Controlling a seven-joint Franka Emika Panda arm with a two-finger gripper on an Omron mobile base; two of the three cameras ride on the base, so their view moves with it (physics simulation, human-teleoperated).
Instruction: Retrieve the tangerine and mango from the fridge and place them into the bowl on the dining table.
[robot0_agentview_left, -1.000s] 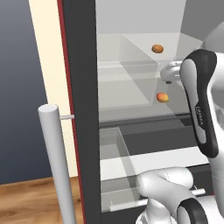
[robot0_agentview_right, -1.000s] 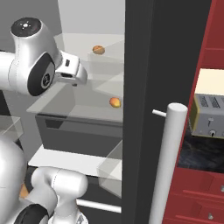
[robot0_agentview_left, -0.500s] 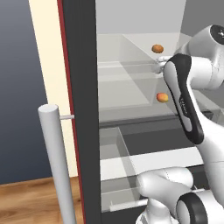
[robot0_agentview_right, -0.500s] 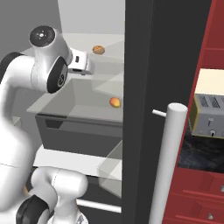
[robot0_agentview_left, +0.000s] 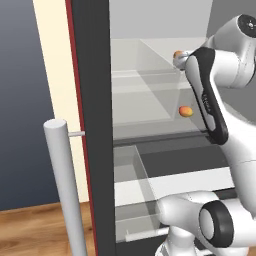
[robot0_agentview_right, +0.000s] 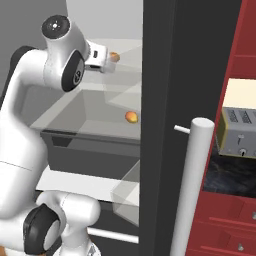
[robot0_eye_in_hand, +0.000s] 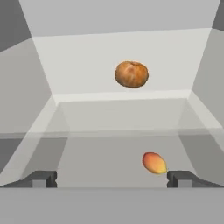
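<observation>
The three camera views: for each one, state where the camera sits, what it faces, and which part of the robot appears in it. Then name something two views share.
Left base view: behind the arm's left, facing the open fridge; white arm at right.
Right base view: behind its right, facing the same fridge; arm at left, toaster at right.
Hand view: on the hand, looking along the open gripper at the shelves.
Shared: tangerine and mango.

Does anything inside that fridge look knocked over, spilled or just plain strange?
Nothing stands out. The fridge stands open, with the tangerine on an upper shelf and the mango on the shelf below, both whole and apart. No spills show. The claw is open and empty, pointing in at them.
</observation>
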